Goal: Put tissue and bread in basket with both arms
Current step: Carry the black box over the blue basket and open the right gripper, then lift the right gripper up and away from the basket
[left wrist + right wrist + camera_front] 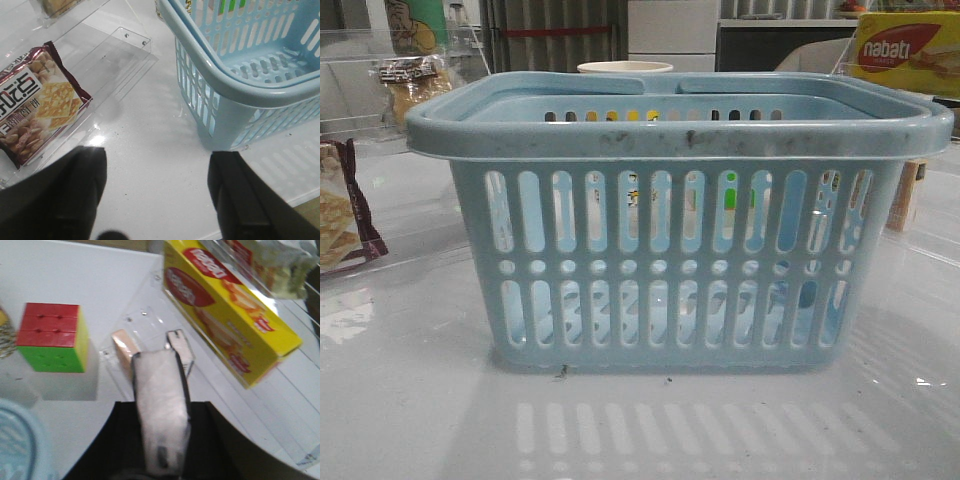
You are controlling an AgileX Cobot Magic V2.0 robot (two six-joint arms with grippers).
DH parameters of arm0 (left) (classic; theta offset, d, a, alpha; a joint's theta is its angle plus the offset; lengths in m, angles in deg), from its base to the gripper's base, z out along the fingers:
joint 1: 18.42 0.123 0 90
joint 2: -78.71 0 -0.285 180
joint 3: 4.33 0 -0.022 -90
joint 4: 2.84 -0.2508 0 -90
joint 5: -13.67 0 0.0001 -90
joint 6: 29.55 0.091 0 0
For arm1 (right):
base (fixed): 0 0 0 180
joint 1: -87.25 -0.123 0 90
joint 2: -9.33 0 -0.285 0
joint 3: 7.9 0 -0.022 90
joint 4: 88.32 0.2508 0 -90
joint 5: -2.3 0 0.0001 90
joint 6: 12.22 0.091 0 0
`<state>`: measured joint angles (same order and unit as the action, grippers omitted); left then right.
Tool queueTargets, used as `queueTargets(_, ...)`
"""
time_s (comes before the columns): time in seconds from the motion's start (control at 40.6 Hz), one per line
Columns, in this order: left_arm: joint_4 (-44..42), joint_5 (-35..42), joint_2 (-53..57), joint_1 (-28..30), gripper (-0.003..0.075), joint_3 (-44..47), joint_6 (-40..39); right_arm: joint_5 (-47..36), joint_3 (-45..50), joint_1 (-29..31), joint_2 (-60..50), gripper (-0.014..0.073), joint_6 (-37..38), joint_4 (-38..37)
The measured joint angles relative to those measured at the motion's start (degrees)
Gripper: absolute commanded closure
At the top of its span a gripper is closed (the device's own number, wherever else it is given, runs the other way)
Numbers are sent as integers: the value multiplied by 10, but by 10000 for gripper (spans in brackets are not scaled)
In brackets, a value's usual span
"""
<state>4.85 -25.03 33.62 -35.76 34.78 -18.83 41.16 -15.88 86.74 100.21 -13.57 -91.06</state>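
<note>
Jaws first: on my left gripper (157, 195) they are standing wide apart over bare white table (150, 150), holding nothing. I am reading that as a hover between the maroon-edged cracker bag (40, 102), lying flat on a clear acrylic tray (112, 55), and the near corner of the light-blue basket (240, 85). From the front camera the bread (412, 85) is sitting upright at the far left, well behind the basket's rim, probably propped on a clear shelf so it faces forward; my left arm is not near it yet.

Moving across, I am seeing one basket in the middle of the table, both handles folded down on the rim. Its floor looks bare where I can see it.

On the right, my right gripper (160, 440) is clamped on a pale, soft, whitish packet with a dark edge, gripped on its flat sides and pointing away from the wrist; I am judging this to be the tissue (160, 405), though it looks lighter than I expected. Near it I am counting one Rubik's cube (52, 337), one yellow nabati box (227, 320) leaning in a clear rack, and two small blocks (125, 347) just beyond the packet.
</note>
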Motion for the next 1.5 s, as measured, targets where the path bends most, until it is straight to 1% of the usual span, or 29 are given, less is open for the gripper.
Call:
queueTargets(0.148,0,0,0,0,232,0,0,39,0,-89,-35,412,0,2)
queueTargets(0.295,0,0,0,0,232,0,0,52,5,-175,-31,412,0,6)
queueTargets(0.418,0,0,0,0,232,0,0,43,27,-230,-12,412,0,10)
queueTargets(0.517,0,0,0,0,233,0,0,36,42,-256,12,409,0,22)
queueTargets(0.59,0,0,0,0,232,0,0,31,47,-268,31,405,0,37)
queueTargets(0.64,0,0,0,0,232,0,0,28,49,-272,45,379,0,45)
queueTargets(0.738,0,0,0,0,232,0,0,20,50,-273,75,225,0,58)
queueTargets(0.812,0,0,0,0,232,0,0,17,50,-273,90,70,0,60)
queueTargets(0.886,0,0,0,0,232,0,0,15,50,-273,96,2,0,60)
queueTargets(1.156,0,0,0,0,232,0,0,6,54,-273,67,4,0,58)
queueTargets(1.279,0,0,0,0,232,0,0,1,79,-273,16,4,-5,53)
queueTargets(1.501,0,0,0,0,232,0,0,-2,173,-273,-127,4,-19,52)
